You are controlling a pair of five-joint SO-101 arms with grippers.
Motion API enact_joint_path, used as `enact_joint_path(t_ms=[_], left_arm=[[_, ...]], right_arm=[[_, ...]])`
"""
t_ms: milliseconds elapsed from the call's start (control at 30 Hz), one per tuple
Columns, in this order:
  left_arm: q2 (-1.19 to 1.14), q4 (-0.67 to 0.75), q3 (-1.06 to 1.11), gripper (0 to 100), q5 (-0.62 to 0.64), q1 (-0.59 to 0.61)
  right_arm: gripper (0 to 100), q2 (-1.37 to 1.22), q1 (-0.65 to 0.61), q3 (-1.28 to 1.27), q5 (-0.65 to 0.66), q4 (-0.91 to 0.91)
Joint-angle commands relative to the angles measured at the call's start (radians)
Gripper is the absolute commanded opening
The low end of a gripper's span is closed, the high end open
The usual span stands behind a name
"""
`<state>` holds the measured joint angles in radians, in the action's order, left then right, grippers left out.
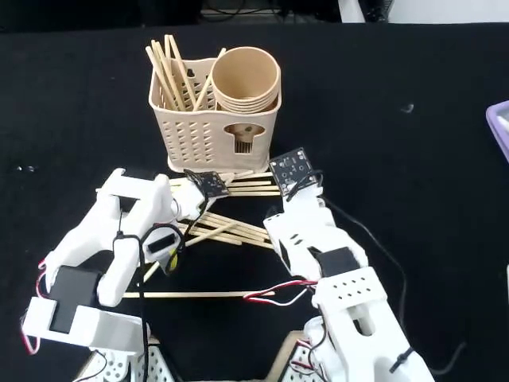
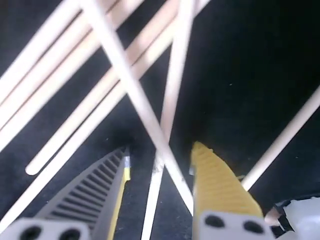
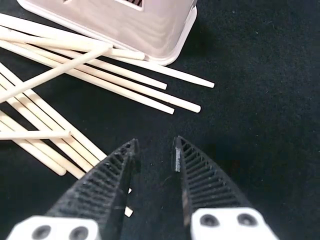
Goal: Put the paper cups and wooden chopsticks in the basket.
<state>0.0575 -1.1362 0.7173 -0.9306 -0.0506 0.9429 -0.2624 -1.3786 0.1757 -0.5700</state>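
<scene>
Your left tool [image 2: 161,150] stands open astride loose chopsticks [image 2: 131,85] on the desk [image 3: 250,75]. Your right tool [image 3: 155,142], slightly parted, holds nothing near the basket [image 3: 125,25].

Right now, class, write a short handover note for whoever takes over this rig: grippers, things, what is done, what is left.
Left gripper: jaws open, low over the loose chopsticks, two crossed sticks between them, not gripped.
Right gripper: jaws open, empty, above the cloth near the basket.
Done: cups stacked in the basket, stowed chopsticks in the compartment beside them.
Left: the loose pile before the basket, plus a lone chopstick nearer the arms.
</scene>
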Motion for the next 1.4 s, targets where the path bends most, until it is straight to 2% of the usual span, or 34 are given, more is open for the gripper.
enact_joint_path(t_ms=[0,267,467,567,767,1000,1367], left_arm=[[0.005,-0.011,-0.041,19,-0.005,0.002],[0.008,-0.02,-0.061,17,0.003,0.002],[0.087,-0.126,-0.12,17,0.0,0.002],[0.1,-0.12,-0.102,17,0.0,-0.002],[0.049,0.018,-0.01,17,0.003,0.002],[0.129,-0.083,-0.05,17,0.006,0.001],[0.183,-0.077,-0.005,17,0.005,0.001]], right_arm=[[11.7,0.028,-0.003,0.002,0.012,0.021],[11.7,0.028,-0.003,0.002,0.012,0.021],[11.7,0.028,-0.003,0.002,0.012,0.021],[11.7,0.028,-0.003,0.002,0.012,0.021],[11.7,0.028,-0.003,0.001,0.012,0.018],[11.7,0.028,-0.003,0.001,0.012,0.02],[11.7,0.028,-0.003,0.001,0.012,0.018]])
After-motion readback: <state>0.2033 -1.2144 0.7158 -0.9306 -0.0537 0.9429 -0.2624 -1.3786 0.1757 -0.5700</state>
